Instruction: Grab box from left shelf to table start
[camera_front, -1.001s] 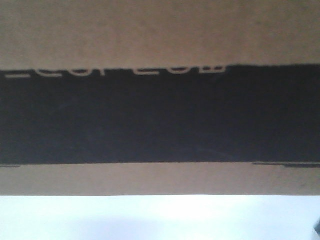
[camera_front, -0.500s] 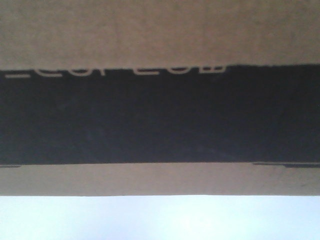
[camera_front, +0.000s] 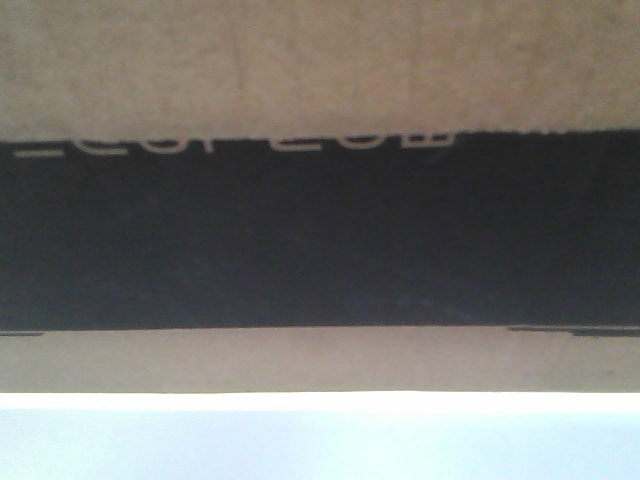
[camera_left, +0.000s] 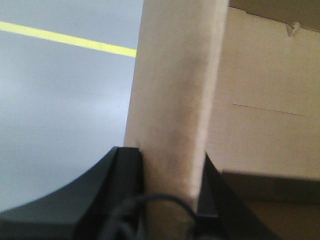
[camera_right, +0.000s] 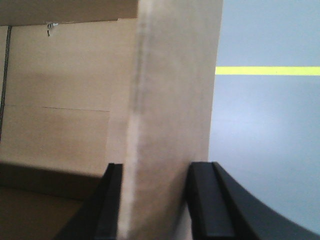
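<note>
**Box pinched by both grippers, tight against front cam**

Box (camera_front: 320, 60) fills the front view: brown cardboard w/ a wide black panel (camera_front: 320, 240). Pale lettering (camera_front: 300, 143) sits along the panel's top edge, blurred and partly cut off. Below the box's lower edge is a bright white surface (camera_front: 320, 440); touching or not, can't tell. Left gripper (camera_left: 167, 155) is clenched on an upright cardboard wall of the box, black fingers (camera_left: 125, 170) pressed on both faces. Right gripper (camera_right: 157, 167) is likewise clamped on a cardboard wall. Outside each wall: grey floor (camera_left: 60, 110) w/ a yellow line (camera_left: 70, 39).
</note>
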